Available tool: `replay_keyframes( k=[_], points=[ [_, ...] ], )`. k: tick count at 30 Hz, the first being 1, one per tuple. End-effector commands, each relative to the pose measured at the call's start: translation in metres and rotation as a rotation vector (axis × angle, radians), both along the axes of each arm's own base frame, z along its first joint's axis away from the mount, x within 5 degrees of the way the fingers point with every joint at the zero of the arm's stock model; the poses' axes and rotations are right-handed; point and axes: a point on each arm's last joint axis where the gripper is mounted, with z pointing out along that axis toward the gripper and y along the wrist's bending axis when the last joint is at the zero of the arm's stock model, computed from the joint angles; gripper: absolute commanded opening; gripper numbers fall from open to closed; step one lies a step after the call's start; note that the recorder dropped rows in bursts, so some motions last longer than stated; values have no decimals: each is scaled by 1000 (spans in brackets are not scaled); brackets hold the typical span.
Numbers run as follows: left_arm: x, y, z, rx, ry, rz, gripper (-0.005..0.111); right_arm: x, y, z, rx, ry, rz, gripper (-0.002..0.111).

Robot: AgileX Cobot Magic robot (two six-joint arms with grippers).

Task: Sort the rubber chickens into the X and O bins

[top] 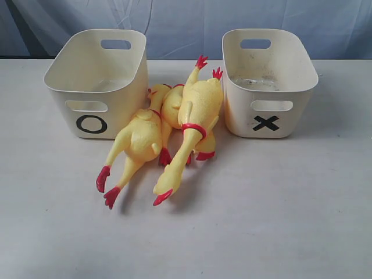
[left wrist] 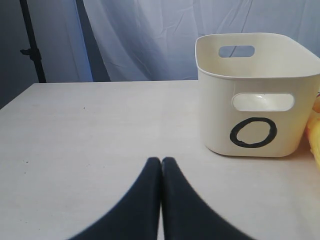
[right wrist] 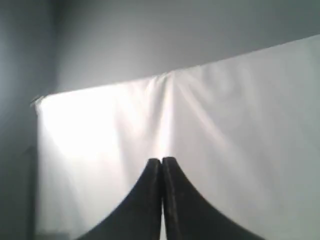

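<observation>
Three yellow rubber chickens lie piled between the bins. One chicken (top: 139,139) is on the left with its red feet toward the front. A second chicken (top: 195,113) lies across the top with its beak forward. A third chicken (top: 170,110) is partly hidden under them. The O bin (top: 97,81) stands left of the pile, the X bin (top: 268,81) right. Neither arm shows in the exterior view. My left gripper (left wrist: 161,160) is shut and empty, low over the table, left of the O bin (left wrist: 257,95). My right gripper (right wrist: 161,160) is shut, empty, facing a white cloth.
The pale table (top: 279,221) stretches bare in front of the pile. A white cloth backdrop (top: 186,23) hangs behind the bins. A dark stand (left wrist: 31,45) rises beyond the table's far left edge in the left wrist view.
</observation>
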Motion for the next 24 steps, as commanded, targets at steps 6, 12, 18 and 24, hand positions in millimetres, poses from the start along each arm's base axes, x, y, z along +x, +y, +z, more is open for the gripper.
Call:
replay_keyframes(
  k=[6,12,18,24],
  points=[
    [0,0,2,-4,-22,-3,0,175,75,-102,-3,909,1018,0],
    [0,0,2,-4,-22,-3,0,225,75,-120,251,846,1036,0],
    [0,0,2,-4,-22,-3,0,232,88,-115,-305,855,690,0],
    [0,0,2,-7,-22,-3,0,226,131,-111,-456,687,512,0]
  ],
)
